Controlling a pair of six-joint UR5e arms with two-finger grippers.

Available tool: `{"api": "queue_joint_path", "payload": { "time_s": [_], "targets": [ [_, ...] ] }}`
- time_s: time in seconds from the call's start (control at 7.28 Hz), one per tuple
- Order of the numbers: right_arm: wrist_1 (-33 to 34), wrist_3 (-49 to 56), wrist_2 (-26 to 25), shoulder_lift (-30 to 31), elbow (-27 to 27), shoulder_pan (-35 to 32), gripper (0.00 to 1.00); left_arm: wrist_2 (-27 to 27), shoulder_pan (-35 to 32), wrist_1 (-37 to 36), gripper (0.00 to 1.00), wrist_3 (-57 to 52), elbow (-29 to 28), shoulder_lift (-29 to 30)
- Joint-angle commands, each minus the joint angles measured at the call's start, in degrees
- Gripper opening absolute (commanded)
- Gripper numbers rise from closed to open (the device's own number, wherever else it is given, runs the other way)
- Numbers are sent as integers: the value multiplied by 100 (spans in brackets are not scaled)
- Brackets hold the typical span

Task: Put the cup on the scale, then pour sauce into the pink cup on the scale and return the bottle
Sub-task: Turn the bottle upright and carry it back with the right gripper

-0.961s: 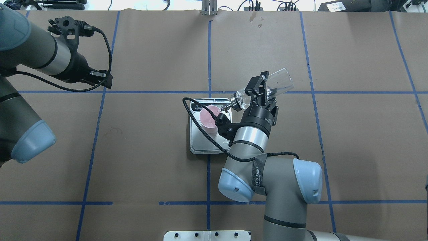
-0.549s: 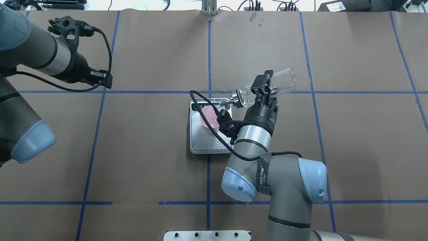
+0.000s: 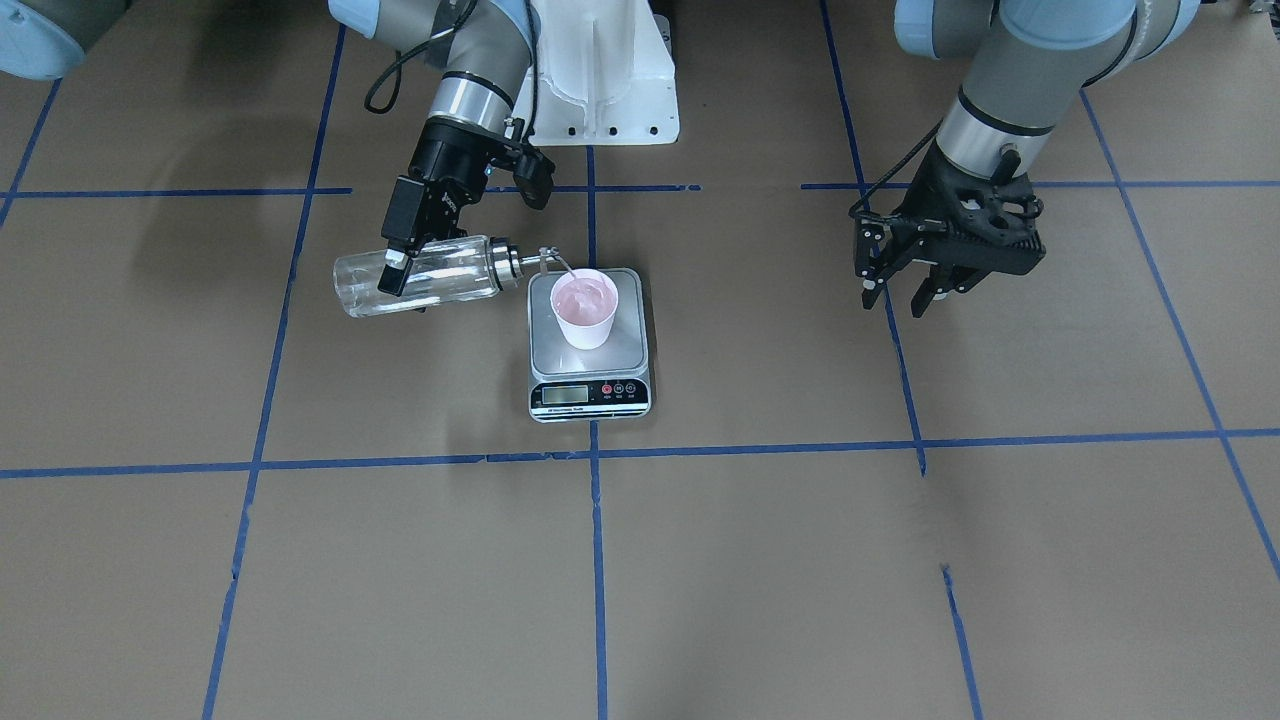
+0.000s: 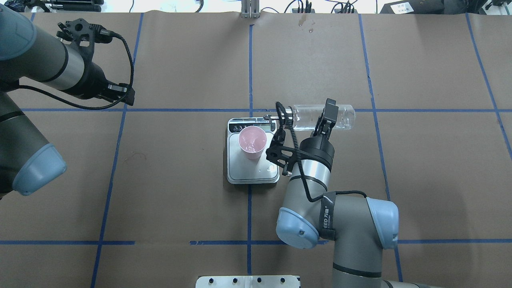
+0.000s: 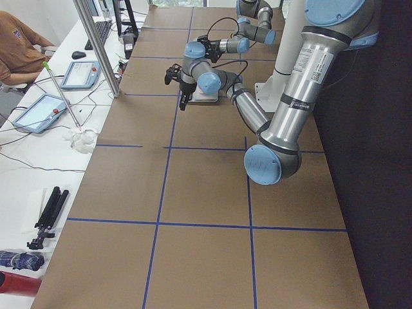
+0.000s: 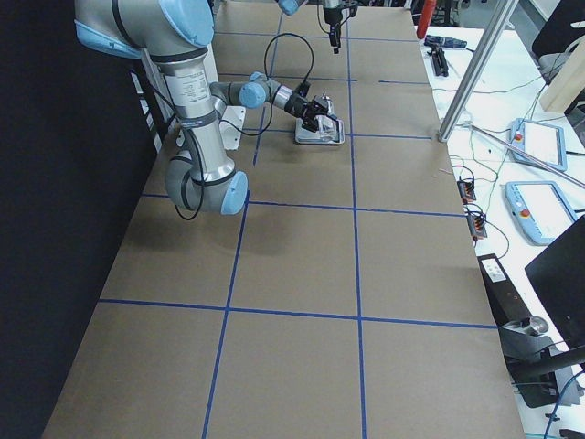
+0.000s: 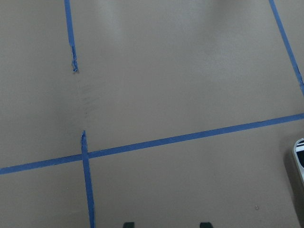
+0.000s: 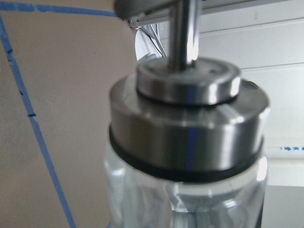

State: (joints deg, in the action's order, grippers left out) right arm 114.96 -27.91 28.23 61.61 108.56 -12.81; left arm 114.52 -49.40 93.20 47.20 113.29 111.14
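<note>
The pale pink cup (image 3: 584, 305) stands upright on the silver scale (image 3: 590, 392), also shown in the overhead view, cup (image 4: 252, 141) on scale (image 4: 248, 173). My right gripper (image 3: 395, 272) is shut on the clear glass bottle (image 3: 450, 272) and holds it about level, to the scale's side. The silver cap and spout (image 3: 548, 260) point at the cup's back rim. The overhead view shows the bottle (image 4: 306, 117) in the right gripper (image 4: 327, 117). The right wrist view is filled by the cap (image 8: 190, 118). My left gripper (image 3: 900, 295) hangs open and empty, far from the scale.
Blue tape lines cross the brown table cover. The white robot base plate (image 3: 600, 90) lies behind the scale. A few drops sit on the scale platform (image 4: 269, 170). The left wrist view shows the scale's corner (image 7: 299, 164) at its right edge.
My right gripper has rotated the bottle from spout-down over the cup back to about level. The left arm has not moved.
</note>
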Motion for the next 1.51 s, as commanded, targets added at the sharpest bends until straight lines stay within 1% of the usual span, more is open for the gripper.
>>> {"api": "queue_joint_path", "payload": {
  "time_s": [0.0,0.14,0.41,0.55,0.69,0.82,0.96,1.1,1.24,1.37],
  "targets": [
    [-709,-1192,51,176,-37,103,0,0,0,5,56,0,-17,4],
    [-999,-1904,182,211,-28,120,0,0,0,5,56,0,-26,4],
    [-2078,-3529,506,421,-46,121,0,0,0,5,56,0,-26,4],
    [-2605,-4067,517,579,-46,103,0,-9,0,5,56,0,-26,4],
    [-3437,-4769,517,876,-46,94,0,0,9,5,57,0,-34,4],
    [-4150,-5046,526,1288,-46,77,0,-9,9,5,57,0,-43,4],
    [-4566,-5631,517,1719,-72,59,0,-9,9,5,57,0,-43,4],
    [-4927,-5916,509,2010,-72,24,0,-9,9,-4,57,0,-43,4],
    [-4957,-5945,526,2300,-29,-63,0,-9,9,-4,58,0,-52,12],
    [-4957,-6023,639,2364,-45,-64,0,-9,18,-4,58,0,-43,21]
  ]
}}
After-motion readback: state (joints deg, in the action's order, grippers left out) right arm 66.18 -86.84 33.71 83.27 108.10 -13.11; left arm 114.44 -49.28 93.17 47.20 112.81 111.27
